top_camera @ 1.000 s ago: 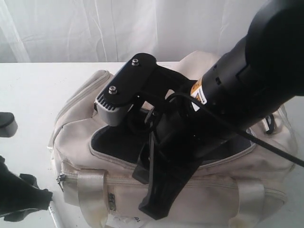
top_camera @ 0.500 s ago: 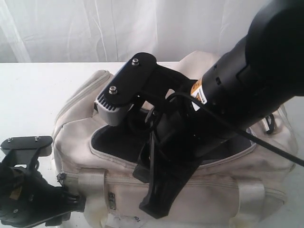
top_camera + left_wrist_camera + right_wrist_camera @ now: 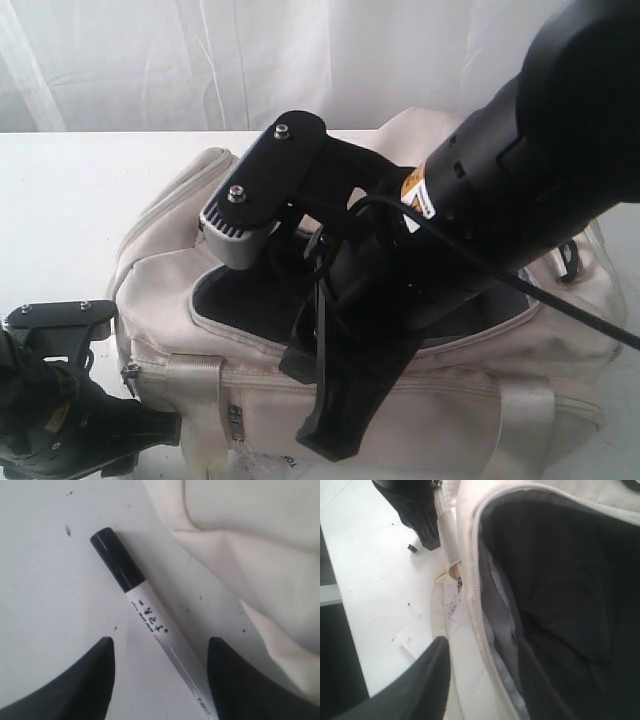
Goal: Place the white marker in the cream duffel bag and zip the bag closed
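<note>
The white marker [image 3: 159, 632] lies flat on the table, its dark cap [image 3: 117, 560] pointing away from my left gripper [image 3: 160, 672]. That gripper is open and low over the table, with the marker's barrel between its two fingers and close to one of them. The cream duffel bag [image 3: 450, 400] stands unzipped right beside it, a fold of the bag [image 3: 250, 540] nearly touching the marker. My right gripper [image 3: 482, 652] straddles the bag's front rim [image 3: 479, 605], one finger [image 3: 335, 420] outside the wall and the other dim against the dark lining [image 3: 560, 580]. In the exterior view my left gripper [image 3: 150, 435] hides the marker.
The white table [image 3: 70, 190] stretches left of the bag to a white curtain [image 3: 200, 50]. A white label [image 3: 412, 640] lies by the bag's front wall. The table's edge [image 3: 340, 625] runs close to it. My right arm [image 3: 520, 150] fills the space over the bag.
My left gripper has swung in from the lower left, over the marker that lay beside the bag's front corner, and has sunk a good way. The right arm and the bag have stayed still.
</note>
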Available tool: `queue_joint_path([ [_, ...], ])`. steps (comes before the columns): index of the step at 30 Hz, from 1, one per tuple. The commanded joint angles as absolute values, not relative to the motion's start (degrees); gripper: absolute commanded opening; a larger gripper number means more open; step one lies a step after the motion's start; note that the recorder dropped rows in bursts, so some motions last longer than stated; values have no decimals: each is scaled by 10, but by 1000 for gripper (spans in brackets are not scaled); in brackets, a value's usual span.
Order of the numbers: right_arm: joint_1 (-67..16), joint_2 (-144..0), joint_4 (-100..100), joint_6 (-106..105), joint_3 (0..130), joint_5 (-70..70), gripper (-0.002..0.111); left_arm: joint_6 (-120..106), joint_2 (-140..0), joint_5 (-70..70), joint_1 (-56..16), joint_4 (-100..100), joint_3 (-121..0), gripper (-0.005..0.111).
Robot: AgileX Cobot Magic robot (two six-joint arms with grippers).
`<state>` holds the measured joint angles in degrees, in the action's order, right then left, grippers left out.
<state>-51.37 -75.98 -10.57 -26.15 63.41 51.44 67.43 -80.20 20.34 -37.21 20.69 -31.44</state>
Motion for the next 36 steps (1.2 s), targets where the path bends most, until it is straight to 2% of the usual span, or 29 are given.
queue_joint_path([
  [1,-514,-755,-105,-268,633,507,41,686,-815,211,-373,210,-311,59],
  [17,-514,-755,-105,-270,633,499,41,687,-834,219,-373,210,-311,58],
  [19,-514,-755,-105,-270,633,497,41,687,-834,228,-373,210,-311,53],
  [32,-514,-755,-105,-270,633,491,41,614,-834,256,-373,210,-311,5],
  [34,-514,-755,-105,-270,633,491,41,600,-834,267,-373,211,-311,0],
  [36,-514,-755,-105,-270,633,491,41,581,-834,285,-373,219,-311,0],
])
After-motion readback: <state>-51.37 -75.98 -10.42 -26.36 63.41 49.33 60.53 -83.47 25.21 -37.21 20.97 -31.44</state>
